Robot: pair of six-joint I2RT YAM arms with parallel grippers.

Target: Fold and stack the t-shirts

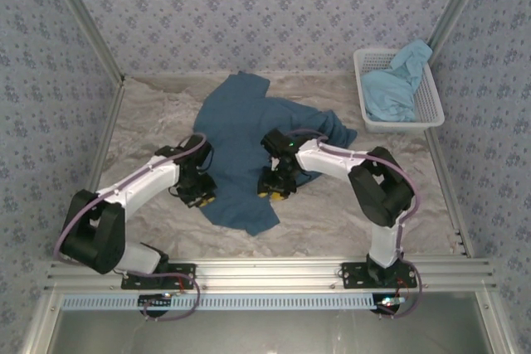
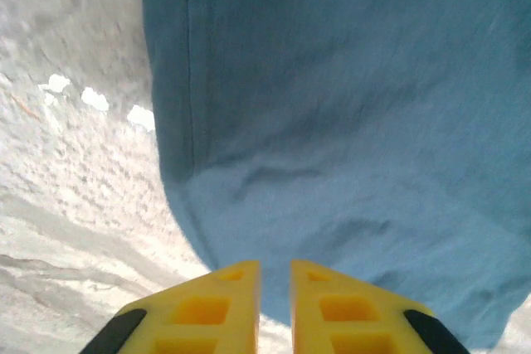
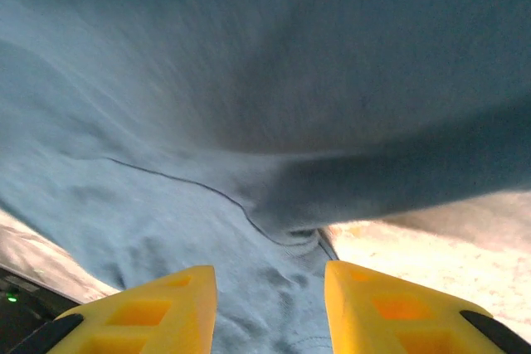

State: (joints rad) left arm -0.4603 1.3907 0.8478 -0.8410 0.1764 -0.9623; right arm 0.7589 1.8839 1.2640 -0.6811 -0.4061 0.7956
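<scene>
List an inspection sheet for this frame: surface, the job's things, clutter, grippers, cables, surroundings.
Surface: pale, wrinkled table covering, bare around the shirt.
Job's things: dark teal-blue cloth t-shirt lies rumpled and unfolded mid-table; lighter sky-blue cloth t-shirt is bunched in the basket, one part hanging over its far rim.
Clutter: white plastic mesh basket at the far right corner; nothing else seen.
Grippers: left gripper at the teal shirt's edge, jaws nearly together, grip on cloth unclear; right gripper over the teal shirt, jaws apart.
Cables: lilac cables run along both arms.
Surroundings: blue floral-patterned walls, aluminium front rail.
</scene>
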